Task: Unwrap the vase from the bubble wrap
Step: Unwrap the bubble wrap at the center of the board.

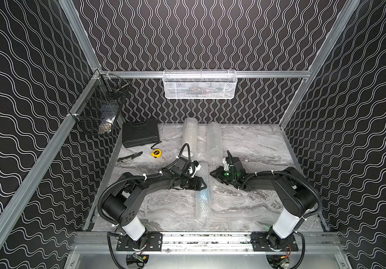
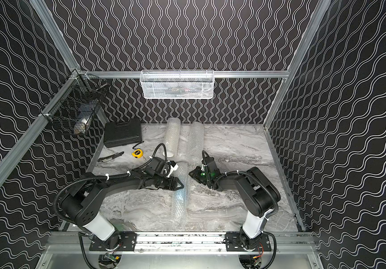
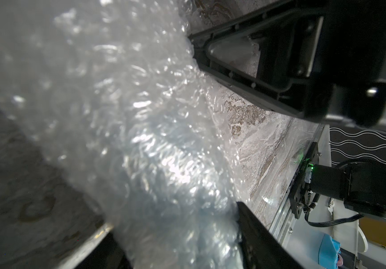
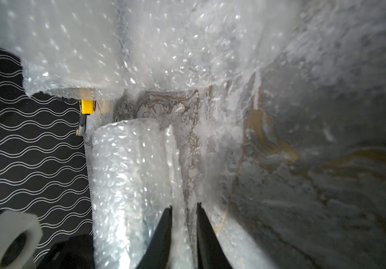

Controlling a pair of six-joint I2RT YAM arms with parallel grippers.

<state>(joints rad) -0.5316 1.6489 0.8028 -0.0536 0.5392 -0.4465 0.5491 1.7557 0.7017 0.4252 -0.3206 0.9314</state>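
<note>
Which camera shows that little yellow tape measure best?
Both top views: the tape measure lies whole and unblocked on the table. The right wrist view catches only a yellow sliver past the bubble wrap; the left wrist view misses it.

bubble wrap roll (image 1: pixel 202 198): table (image 1: pixel 257 149) centre
two more rolls (image 1: pixel 190 135): behind it
tool case (image 1: pixel 141 135): rear left
tape measure (image 1: pixel 156 153): before case
</note>
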